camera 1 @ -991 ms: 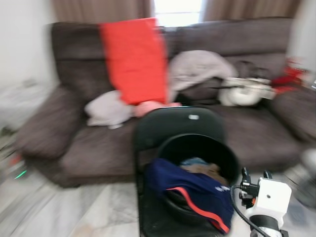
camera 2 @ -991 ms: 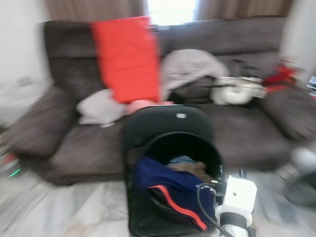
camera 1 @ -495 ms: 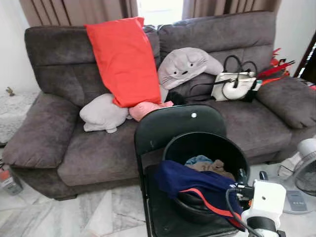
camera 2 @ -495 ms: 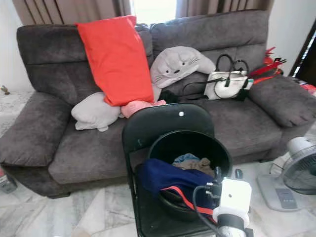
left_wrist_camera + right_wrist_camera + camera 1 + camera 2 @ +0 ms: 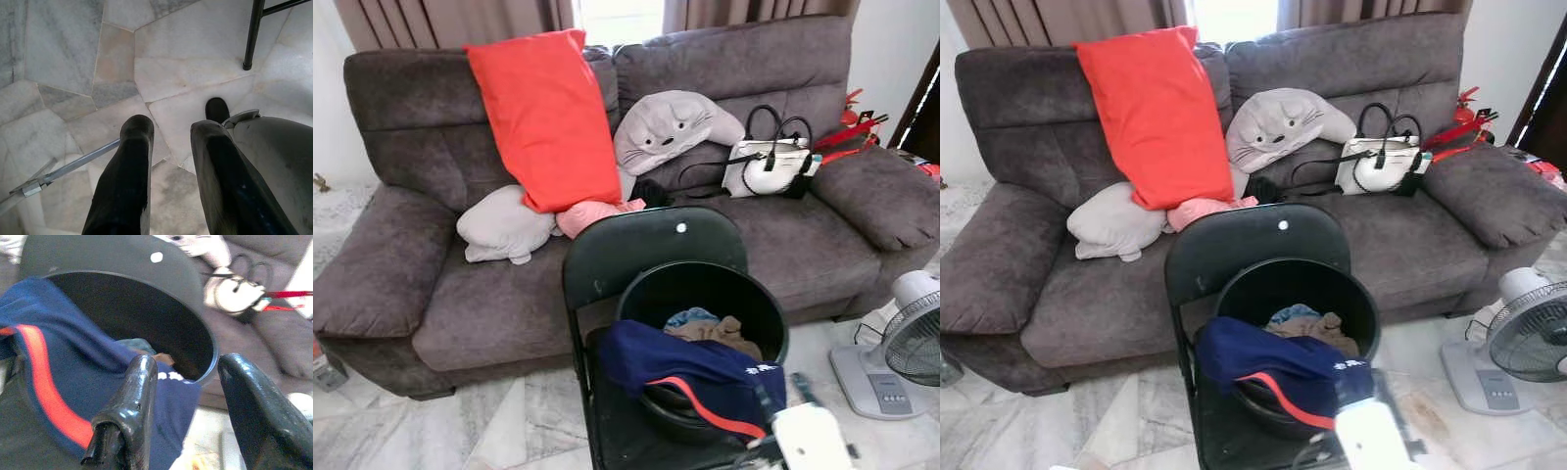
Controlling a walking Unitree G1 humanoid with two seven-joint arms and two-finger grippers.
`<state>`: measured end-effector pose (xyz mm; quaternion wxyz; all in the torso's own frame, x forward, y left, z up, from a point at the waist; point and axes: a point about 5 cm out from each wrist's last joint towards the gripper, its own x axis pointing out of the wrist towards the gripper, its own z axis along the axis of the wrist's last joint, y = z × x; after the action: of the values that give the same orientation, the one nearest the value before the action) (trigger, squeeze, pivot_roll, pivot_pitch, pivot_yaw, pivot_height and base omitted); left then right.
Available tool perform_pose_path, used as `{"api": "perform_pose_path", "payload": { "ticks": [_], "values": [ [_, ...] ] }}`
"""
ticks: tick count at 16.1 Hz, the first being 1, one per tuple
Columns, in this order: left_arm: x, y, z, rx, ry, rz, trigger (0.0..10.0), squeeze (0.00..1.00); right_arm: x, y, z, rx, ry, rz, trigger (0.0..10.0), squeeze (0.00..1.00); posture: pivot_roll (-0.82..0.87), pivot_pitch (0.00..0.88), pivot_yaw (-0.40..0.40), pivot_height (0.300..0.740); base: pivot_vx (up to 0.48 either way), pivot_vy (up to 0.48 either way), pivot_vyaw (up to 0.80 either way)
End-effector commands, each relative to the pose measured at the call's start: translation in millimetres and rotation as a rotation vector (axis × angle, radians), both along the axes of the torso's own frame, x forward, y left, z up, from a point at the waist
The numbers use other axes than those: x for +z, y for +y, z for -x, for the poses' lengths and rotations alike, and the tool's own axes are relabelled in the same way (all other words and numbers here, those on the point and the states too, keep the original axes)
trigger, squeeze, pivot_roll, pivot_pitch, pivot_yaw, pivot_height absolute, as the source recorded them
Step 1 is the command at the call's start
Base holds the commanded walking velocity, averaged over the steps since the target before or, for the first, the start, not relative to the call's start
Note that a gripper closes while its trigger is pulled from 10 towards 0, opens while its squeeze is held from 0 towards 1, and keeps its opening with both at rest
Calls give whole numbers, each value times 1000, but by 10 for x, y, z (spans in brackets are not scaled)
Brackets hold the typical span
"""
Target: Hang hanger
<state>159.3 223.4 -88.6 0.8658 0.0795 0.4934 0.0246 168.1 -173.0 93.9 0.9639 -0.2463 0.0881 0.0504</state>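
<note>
Thin red items that look like hangers (image 5: 858, 125) lie at the sofa's right end, behind a white handbag (image 5: 769, 166). My right gripper (image 5: 186, 364) is open and holds nothing; it hovers by the near rim of a black bucket (image 5: 651, 284), over a navy garment with a red stripe (image 5: 690, 370) draped on that rim. Its white wrist block (image 5: 813, 441) is blurred at the bottom of the eye view. My left gripper (image 5: 171, 127) hangs open above the marble floor, empty.
The bucket stands on a black folding chair (image 5: 646, 245) in front of a grey sofa (image 5: 489, 304) with a red pillow (image 5: 543, 117) and plush cushions. A white floor fan (image 5: 911, 343) stands to the right. A chair leg (image 5: 252, 39) and a thin metal rod (image 5: 73, 166) are near the left gripper.
The camera has steadied and swung slightly right, so the picture is sharp now. My right wrist has dropped lower in the eye views and is blurred with motion.
</note>
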Motion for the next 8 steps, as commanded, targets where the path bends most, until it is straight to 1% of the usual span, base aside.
{"api": "perform_pose_path", "payload": {
  "ticks": [1,3,4,5,6,7,8],
  "values": [
    [-15,38,54,-2,23,-10,10000,0,-61,110,29,89,65,-28,10000,0,-91,35,86,740,0,0,0],
    [-15,35,52,1,22,-8,10000,0,-72,146,43,158,101,-70,10000,0,-94,36,85,740,0,0,0],
    [-15,33,51,3,22,-7,10000,0,-85,168,51,234,130,-83,10000,0,-96,37,84,740,0,0,0],
    [-15,29,49,3,21,-6,10000,0,-96,179,52,287,159,-97,10000,871,-93,37,83,740,0,0,0],
    [-15,28,49,4,21,-6,10000,0,-99,193,48,313,171,-106,10000,1000,-91,36,81,740,0,0,0],
    [-15,28,49,8,19,-5,10000,0,-95,219,51,344,187,-120,10000,1000,-87,35,78,740,0,0,0],
    [-15,29,49,11,18,-5,10000,0,-75,250,113,442,237,-149,10000,1000,-86,36,78,740,0,0,0]
  ]
}}
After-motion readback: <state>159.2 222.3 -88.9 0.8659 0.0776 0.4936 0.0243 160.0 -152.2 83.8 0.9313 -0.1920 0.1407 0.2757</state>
